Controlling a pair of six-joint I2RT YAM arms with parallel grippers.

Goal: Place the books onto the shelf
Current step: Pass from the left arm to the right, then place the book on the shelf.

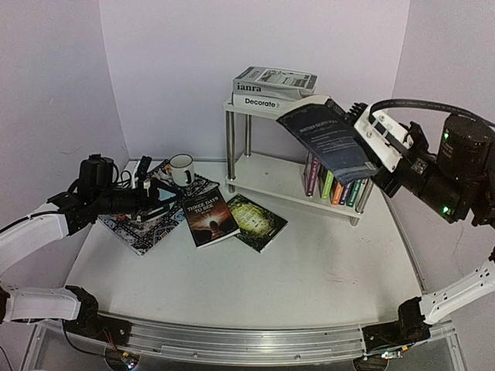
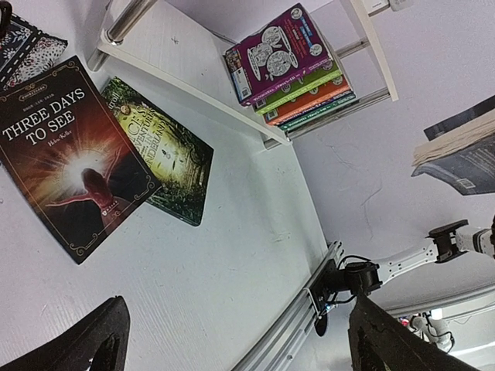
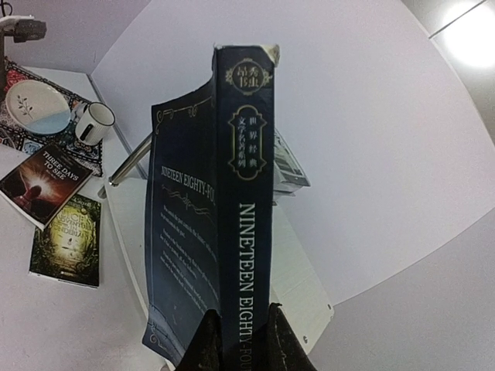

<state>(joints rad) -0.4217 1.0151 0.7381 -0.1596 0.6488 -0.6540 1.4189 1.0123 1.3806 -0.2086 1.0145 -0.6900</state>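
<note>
My right gripper (image 1: 358, 114) is shut on a dark blue book (image 1: 329, 139), gripping it by the spine, with "Nineteen Eighty-Four" printed there (image 3: 246, 193). It hangs tilted in the air above the right end of the shelf (image 1: 263, 176). Two books (image 1: 271, 86) lie stacked on the top board. Several colourful books (image 1: 336, 189) stand at the right of the lower board. On the table lie "Three Days to See" (image 1: 209, 218) and a green book (image 1: 257, 221). My left gripper (image 1: 155, 192) hovers open and holds nothing, left of those two books.
A black-white patterned placemat (image 1: 143, 232) lies at the left under my left gripper, with a white mug (image 1: 181, 168) behind it. A white bowl (image 3: 35, 108) rests on the mat. A metal rail (image 1: 247, 340) runs along the table's near edge.
</note>
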